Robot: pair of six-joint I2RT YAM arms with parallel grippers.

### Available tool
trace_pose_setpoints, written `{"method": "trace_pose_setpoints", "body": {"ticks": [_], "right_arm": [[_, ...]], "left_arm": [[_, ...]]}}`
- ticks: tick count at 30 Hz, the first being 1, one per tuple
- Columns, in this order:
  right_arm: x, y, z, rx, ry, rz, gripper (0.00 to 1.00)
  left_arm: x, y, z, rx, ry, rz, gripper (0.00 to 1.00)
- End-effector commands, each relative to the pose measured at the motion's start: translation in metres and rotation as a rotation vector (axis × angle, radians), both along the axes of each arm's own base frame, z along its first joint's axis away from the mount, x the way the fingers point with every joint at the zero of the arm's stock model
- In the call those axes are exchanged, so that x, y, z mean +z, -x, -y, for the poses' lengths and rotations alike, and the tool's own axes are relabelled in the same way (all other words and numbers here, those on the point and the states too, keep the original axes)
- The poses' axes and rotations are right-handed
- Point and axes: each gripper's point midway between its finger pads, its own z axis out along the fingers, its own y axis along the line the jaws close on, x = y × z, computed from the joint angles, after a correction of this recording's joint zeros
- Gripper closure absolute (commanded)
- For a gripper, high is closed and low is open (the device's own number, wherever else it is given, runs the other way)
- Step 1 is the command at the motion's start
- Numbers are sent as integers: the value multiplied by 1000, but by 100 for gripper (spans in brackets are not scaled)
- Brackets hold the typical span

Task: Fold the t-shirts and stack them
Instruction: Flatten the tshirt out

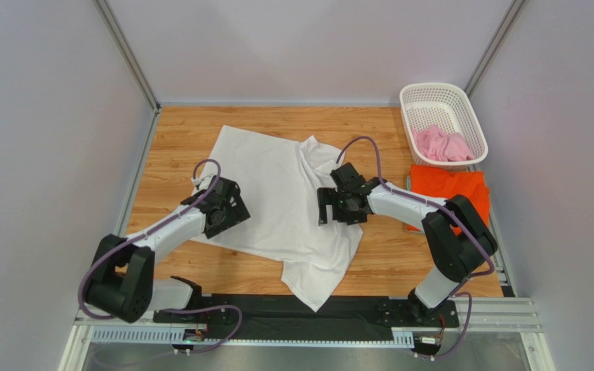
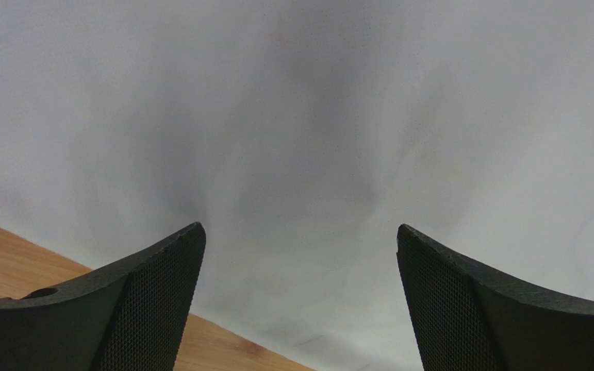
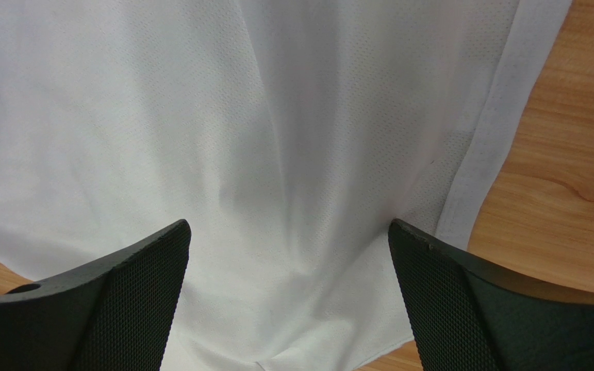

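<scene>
White t-shirt [image 1: 277,185] lay spread, rumpled, mid-table [image 1: 172,131]. Left gripper [image 2: 300,236] was over shirt's left edge, fingers wide apart, empty. Right gripper [image 3: 288,232] was over right hem, equally wide, gripping nothing. Orange t-shirt [image 1: 447,188] lay flat at right. Pink t-shirt [image 1: 441,144] sat bunched in basket [image 1: 432,94], far right.

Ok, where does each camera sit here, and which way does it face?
Top external: above and behind the bases, facing down on the table; shows the left arm and right arm, the white t-shirt, the orange t-shirt, and the pink t-shirt in the basket.
Left wrist: on the left arm, facing down through the open left claw at white cloth and a strip of wood.
Right wrist: on the right arm, facing down through the open right claw at the shirt's edge and bare wood.
Shared: all three see the white t-shirt.
</scene>
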Motion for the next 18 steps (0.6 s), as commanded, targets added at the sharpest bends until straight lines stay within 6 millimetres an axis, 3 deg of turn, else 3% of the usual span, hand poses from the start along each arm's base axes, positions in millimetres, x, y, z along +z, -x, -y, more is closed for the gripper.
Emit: {"method": "trace_pose_setpoints", "body": {"ticks": [1,8,12,18], "right_arm": [[-6,-12,-3,-52,-3,17,0],[-14,-8,35,-91,112,5,0],[-11,-1,59,-122,128,6,0],[-4,-1,91,-162,136,19,0]], "left_arm": [[-3,-16,14,-84,13,-40,0],[-17,13,32,-161,117,-133,0],[-26,51,38,-167,189,-183,0],[-23,99,52,-210,210,-201,0]]}}
